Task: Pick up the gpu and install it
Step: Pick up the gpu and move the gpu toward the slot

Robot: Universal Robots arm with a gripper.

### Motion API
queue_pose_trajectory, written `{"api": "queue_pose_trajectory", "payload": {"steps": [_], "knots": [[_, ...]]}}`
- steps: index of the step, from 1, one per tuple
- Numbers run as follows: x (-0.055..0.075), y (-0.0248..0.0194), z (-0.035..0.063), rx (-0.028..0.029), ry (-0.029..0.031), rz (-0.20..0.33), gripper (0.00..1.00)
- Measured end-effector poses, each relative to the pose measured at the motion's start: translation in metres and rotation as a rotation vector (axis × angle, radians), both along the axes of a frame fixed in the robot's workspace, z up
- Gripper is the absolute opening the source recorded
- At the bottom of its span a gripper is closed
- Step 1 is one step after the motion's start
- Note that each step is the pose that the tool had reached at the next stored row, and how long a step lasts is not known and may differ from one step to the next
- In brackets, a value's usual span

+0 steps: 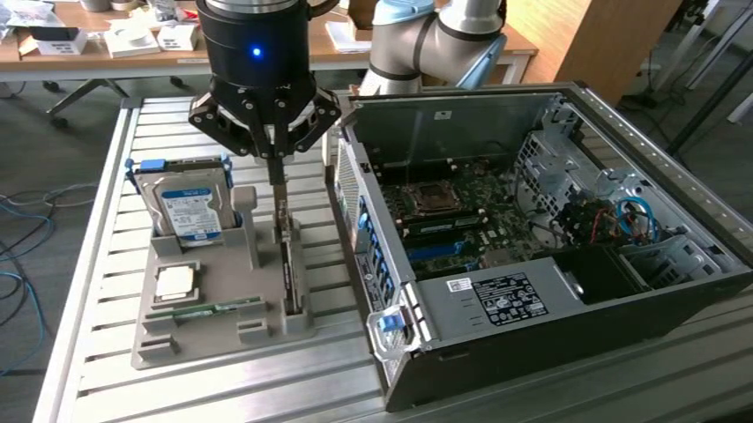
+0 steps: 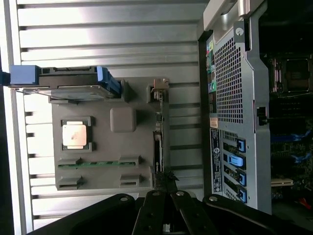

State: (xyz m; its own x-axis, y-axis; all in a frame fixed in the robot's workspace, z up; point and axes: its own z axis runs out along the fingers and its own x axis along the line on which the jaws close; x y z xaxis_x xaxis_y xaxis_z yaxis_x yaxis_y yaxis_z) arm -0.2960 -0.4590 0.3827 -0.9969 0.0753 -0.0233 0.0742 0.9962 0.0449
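Observation:
The gpu [image 1: 288,264], a thin dark card, stands on edge in a slot of the grey holder [image 1: 212,330] on the slatted table. My gripper [image 1: 280,196] hangs straight above it. Its fingers are drawn together above the card's top edge, and the card still sits in the slot. In the wrist view the gpu [image 2: 157,147] runs edge-on along the holder [image 2: 105,142], and my gripper [image 2: 166,177] meets over its near end. The open computer case [image 1: 530,247] lies to the exterior view's right, its motherboard [image 1: 453,220] exposed.
The holder also carries a hard drive with a blue label [image 1: 189,207], a square processor [image 1: 176,282] and a green memory stick [image 1: 212,308]. The case's rear wall [image 2: 230,98] stands close beside the holder. Desks with clutter line the back.

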Motion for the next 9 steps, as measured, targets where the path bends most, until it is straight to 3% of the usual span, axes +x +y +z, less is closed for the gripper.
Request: {"api": "queue_pose_trajectory", "payload": {"steps": [1, 3, 5, 8, 9], "knots": [[0.0000, 0.0000, 0.0000, 0.0000, 0.0000, 0.000, 0.11], [0.0000, 0.0000, 0.0000, 0.0000, 0.0000, 0.000, 0.23], [0.0000, 0.0000, 0.0000, 0.0000, 0.0000, 0.000, 0.23], [0.0000, 0.0000, 0.0000, 0.0000, 0.0000, 0.000, 0.41], [0.0000, 0.0000, 0.0000, 0.0000, 0.0000, 0.000, 0.41]]}}
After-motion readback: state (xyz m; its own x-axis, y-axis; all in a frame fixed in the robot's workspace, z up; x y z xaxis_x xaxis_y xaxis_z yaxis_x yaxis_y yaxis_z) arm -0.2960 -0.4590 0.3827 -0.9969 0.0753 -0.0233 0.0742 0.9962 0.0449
